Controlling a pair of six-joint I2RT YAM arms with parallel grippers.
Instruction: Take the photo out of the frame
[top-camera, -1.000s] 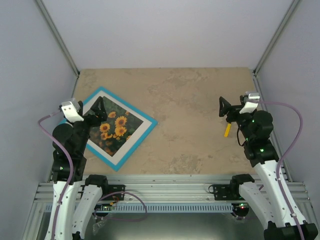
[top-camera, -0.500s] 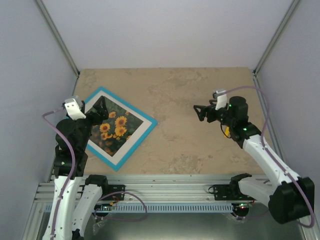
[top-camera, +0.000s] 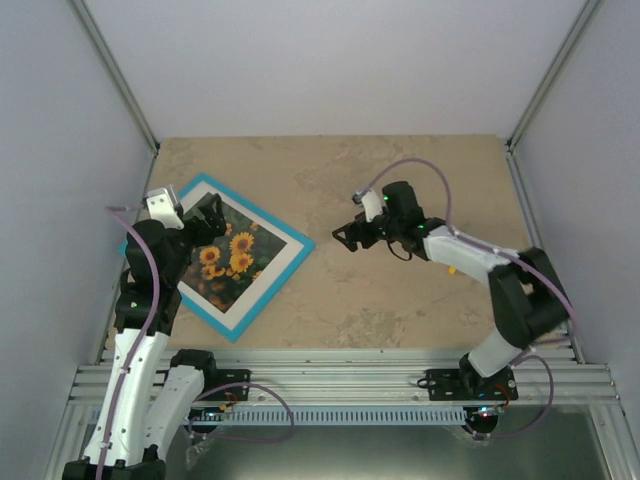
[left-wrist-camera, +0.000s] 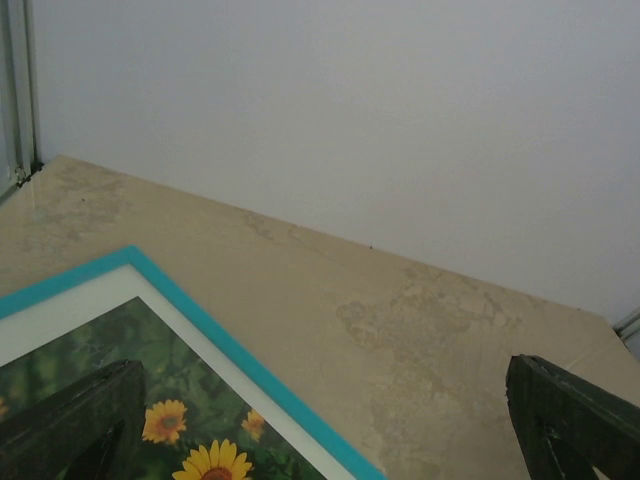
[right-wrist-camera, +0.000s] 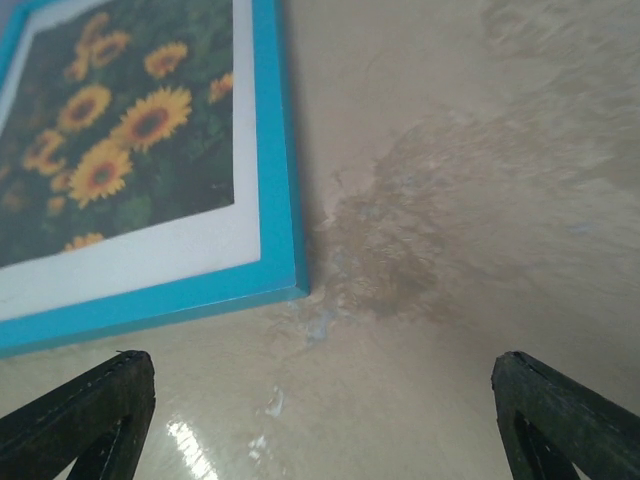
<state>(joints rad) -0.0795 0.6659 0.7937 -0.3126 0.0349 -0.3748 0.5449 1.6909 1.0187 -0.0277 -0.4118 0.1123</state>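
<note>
The photo (top-camera: 228, 262), orange-yellow sunflowers on dark green leaves, lies face up inside the frame (top-camera: 259, 210), with a white mat (top-camera: 272, 256) showing as a band between the print and the thin turquoise border. The frame lies flat on the beige, stone-patterned table (top-camera: 400, 170), turned like a diamond, in the left half of the overhead view, its lowest corner near the table's bottom edge.

The left gripper (top-camera: 208, 222) hangs over the upper left part of the frame. Its fingers are spread as wide as they go and grip nothing. In the left wrist view one dark finger (left-wrist-camera: 70, 420) sits at the lower left over the photo (left-wrist-camera: 150, 350) and the other at the lower right over bare table, with the turquoise edge (left-wrist-camera: 215, 333) running diagonally between them. Neither fingertip touches the surface.

The right gripper (top-camera: 343, 238) sits near the middle of the overhead view, just to the right of the frame's right-hand corner, pointing at it and apart from it. Its fingers also stand wide apart with nothing in them. In the right wrist view one finger (right-wrist-camera: 90, 400) is at the lower left and the other at the lower right, the frame's corner (right-wrist-camera: 285, 285) left of centre above them, and the photo (right-wrist-camera: 130, 120) filling the upper left
</note>
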